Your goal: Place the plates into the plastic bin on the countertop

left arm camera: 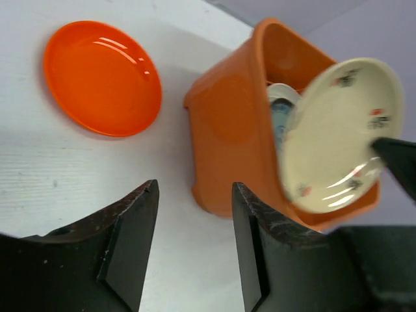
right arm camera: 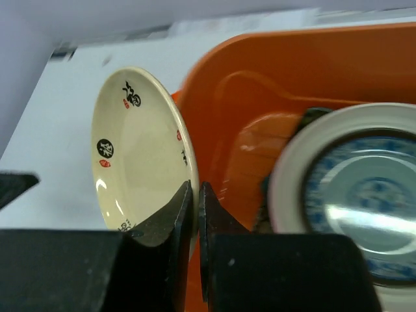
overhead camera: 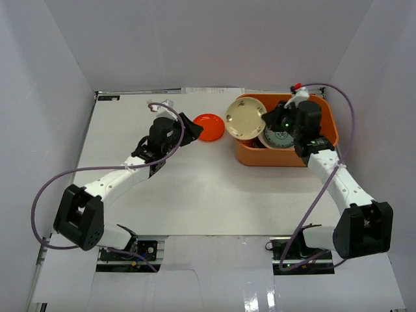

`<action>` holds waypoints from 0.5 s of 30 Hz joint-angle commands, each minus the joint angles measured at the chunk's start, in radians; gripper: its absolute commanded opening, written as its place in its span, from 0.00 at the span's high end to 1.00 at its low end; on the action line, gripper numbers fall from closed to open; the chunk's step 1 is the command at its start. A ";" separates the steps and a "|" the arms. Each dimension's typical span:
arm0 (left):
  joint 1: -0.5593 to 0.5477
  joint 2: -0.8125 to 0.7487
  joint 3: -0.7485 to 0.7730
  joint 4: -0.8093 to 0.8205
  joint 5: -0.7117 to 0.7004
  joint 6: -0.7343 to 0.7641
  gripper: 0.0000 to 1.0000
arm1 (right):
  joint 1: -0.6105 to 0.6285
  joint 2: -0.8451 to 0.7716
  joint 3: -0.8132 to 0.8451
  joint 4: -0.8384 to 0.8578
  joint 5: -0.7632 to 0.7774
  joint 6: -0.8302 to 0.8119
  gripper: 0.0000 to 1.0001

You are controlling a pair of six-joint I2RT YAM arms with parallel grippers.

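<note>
From the overhead feed I see the right gripper [overhead camera: 270,121] reached over the plastic bin [overhead camera: 328,130], which sits at the far right of the countertop [overhead camera: 195,188]. On its wrist camera the two fingers are pinched together on the rim of the cream plate [right arm camera: 140,149], with only the plate's edge between them. That plate is lifted and tilted only partly. Its hollow face with small black and red marks looks mostly up, and it hangs over the bin's left end. Inside the bin a blue-patterned plate [right arm camera: 364,201] leans at a steep tilt. A dark edge [right arm camera: 312,116] shows at its rim; I think it is another dish underneath, but the view is too blurred for me to be sure. The orange-red plate [overhead camera: 209,127] lies flat on the countertop just left of the bin and apart from it. My left gripper [left arm camera: 195,188] is near that plate, on its near-left side. Its jaws are spread with nothing between them, and in its wrist view white surface shows through the gap.
</note>
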 commanded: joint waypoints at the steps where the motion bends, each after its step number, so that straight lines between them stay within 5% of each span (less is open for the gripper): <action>1: 0.004 0.108 0.085 -0.058 -0.097 0.031 0.40 | -0.155 -0.029 -0.051 0.096 0.058 0.092 0.92; 10: 0.074 0.492 0.319 -0.135 -0.071 0.012 0.34 | -0.342 0.111 -0.070 0.097 0.178 0.094 0.92; 12: 0.084 0.550 0.361 -0.137 -0.062 0.017 0.34 | -0.348 0.123 -0.071 0.097 0.172 0.100 0.81; 15: 0.088 0.623 0.412 -0.180 -0.068 0.031 0.34 | -0.348 0.082 -0.102 0.122 0.180 0.108 0.47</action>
